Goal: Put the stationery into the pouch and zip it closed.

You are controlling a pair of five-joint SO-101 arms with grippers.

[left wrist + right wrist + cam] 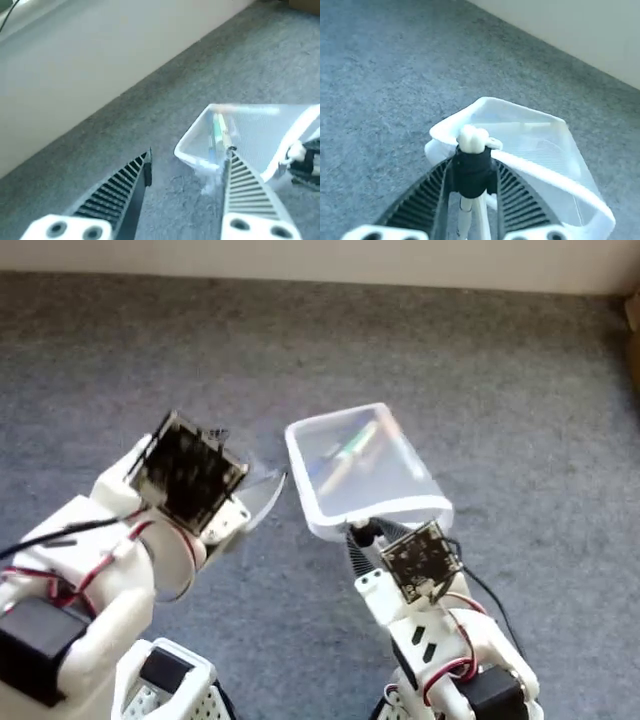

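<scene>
The pouch (365,468) is a translucent white mesh case, lifted at its near end and tilted on the grey carpet. A green pen (352,448) lies inside it, also visible through the mesh (218,131). My right gripper (472,165) is shut on the pouch's black zip pull (470,175) with its white toggle, at the near end of the pouch (535,142). My left gripper (187,162) stands open just beside the pouch's left corner (200,150), with nothing between its fingers. In the high view it (262,492) hovers left of the pouch.
Grey carpet (470,360) covers the whole floor around the pouch. A pale wall (75,65) runs along the far edge. The right arm's body (440,640) stands at the near right, the left arm's (90,590) at the near left.
</scene>
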